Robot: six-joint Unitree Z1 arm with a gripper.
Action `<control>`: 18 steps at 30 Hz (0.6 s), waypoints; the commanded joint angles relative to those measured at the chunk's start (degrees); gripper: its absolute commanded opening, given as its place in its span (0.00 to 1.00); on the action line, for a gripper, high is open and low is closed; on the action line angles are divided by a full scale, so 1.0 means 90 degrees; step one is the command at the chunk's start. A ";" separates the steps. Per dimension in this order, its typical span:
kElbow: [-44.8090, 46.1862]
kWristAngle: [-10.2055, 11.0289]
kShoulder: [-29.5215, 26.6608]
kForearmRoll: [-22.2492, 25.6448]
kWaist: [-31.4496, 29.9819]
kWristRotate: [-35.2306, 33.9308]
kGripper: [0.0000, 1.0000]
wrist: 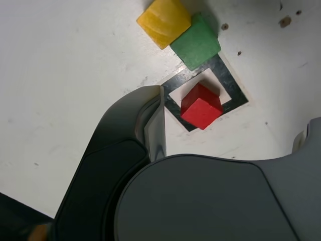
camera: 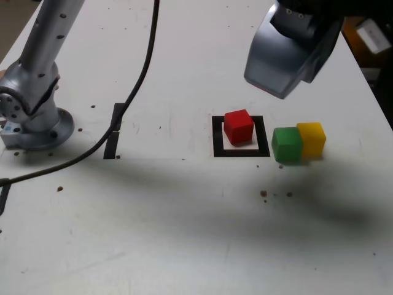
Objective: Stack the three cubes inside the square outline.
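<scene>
The red cube (camera: 238, 126) (wrist: 201, 106) sits inside the black square outline (camera: 241, 152) (wrist: 230, 79), turned slightly against its sides. The green cube (camera: 287, 144) (wrist: 196, 42) rests just outside the outline on the exterior view's right, and the yellow cube (camera: 311, 137) (wrist: 163, 20) touches it on the far side. My gripper (camera: 279, 74) (wrist: 230, 123) hangs in the air above and behind the cubes. It is open and holds nothing. In the wrist view the red cube shows on the table between one dark finger (wrist: 150, 120) and the other finger's edge.
The arm's grey base (camera: 37, 117) stands at the exterior view's left, with a black cable (camera: 138, 80) running across the white table. Thin black strip marks (camera: 114, 132) lie near the base. Small dark specks (camera: 264, 194) dot the surface. The table's edge (camera: 374, 86) is at the right.
</scene>
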 commanded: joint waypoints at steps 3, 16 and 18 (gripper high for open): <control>-0.0100 -0.0015 0.0073 -0.0110 0.0009 -0.1090 1.00; -0.0290 0.0152 0.0257 -0.0233 0.0008 -0.3249 1.00; -0.0329 0.0178 0.0315 -0.0234 0.0008 -0.3249 1.00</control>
